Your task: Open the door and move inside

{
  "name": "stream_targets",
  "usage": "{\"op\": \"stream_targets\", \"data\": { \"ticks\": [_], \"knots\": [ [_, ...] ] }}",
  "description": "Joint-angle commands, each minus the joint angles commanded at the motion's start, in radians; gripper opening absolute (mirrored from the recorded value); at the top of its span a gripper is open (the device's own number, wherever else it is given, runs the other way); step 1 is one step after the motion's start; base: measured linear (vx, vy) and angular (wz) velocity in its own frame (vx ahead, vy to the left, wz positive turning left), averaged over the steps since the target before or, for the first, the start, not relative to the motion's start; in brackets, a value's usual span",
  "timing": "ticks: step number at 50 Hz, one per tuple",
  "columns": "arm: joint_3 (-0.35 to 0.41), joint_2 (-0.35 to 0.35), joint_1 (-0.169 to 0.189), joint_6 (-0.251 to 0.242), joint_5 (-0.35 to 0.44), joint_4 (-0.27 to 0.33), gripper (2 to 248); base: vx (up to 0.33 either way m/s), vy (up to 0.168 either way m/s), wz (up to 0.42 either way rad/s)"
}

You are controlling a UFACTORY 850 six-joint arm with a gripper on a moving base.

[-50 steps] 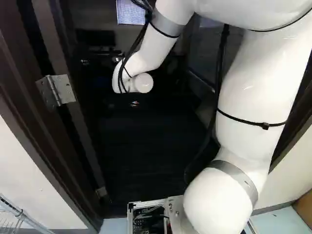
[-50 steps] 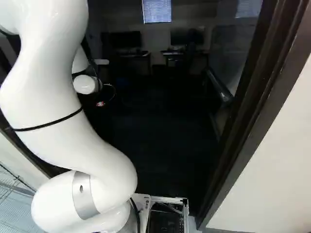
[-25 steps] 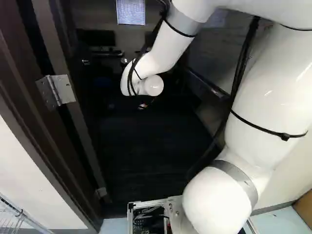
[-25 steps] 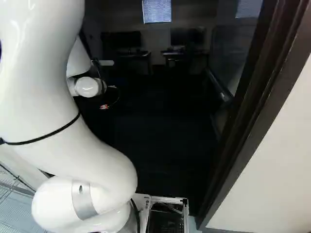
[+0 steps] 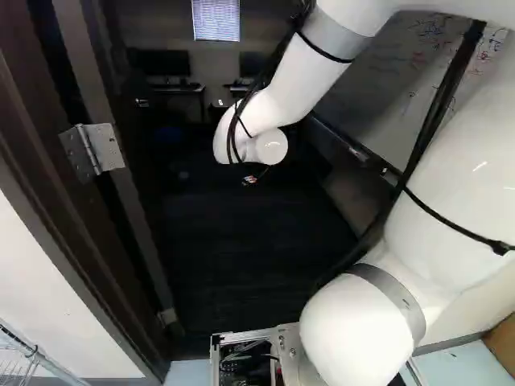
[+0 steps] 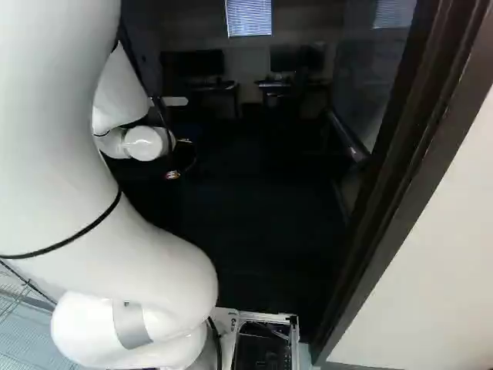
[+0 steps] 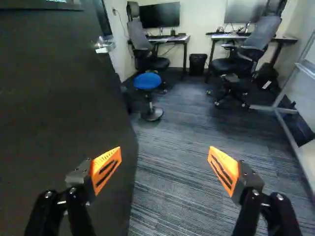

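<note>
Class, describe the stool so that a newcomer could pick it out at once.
Look past the edge of the dark open door, into the room with the desks. On the carpet, in front of a high-backed office chair, stands the stool. Unlike both office chairs, it has a round blue seat and no backrest.

Wrist view: a blue-seated stool (image 7: 147, 81) on striped carpet (image 7: 172, 172), near a high-backed office chair (image 7: 141, 40); a dark monitor (image 7: 160, 14) stands on the adjacent worktop (image 7: 178, 38). A black waste bin (image 7: 198, 64) occupies the floor between this and a second worktop (image 7: 220, 37), at which stands another office chair (image 7: 260, 35). Left base view: window blind (image 5: 216, 19), upper part; marked whiteboard (image 5: 394, 80), upper right; wire rack (image 5: 14, 362), lower left corner.
</note>
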State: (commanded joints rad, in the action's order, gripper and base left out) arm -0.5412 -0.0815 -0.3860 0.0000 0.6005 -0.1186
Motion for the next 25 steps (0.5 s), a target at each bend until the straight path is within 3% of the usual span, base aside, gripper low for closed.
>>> {"op": "stream_targets", "data": {
  "ticks": [25],
  "knots": [
    [0.055, -0.058, 0.078, 0.0, 0.0, 0.134, 247, 0.0, 0.0, 0.0]
  ]
}}
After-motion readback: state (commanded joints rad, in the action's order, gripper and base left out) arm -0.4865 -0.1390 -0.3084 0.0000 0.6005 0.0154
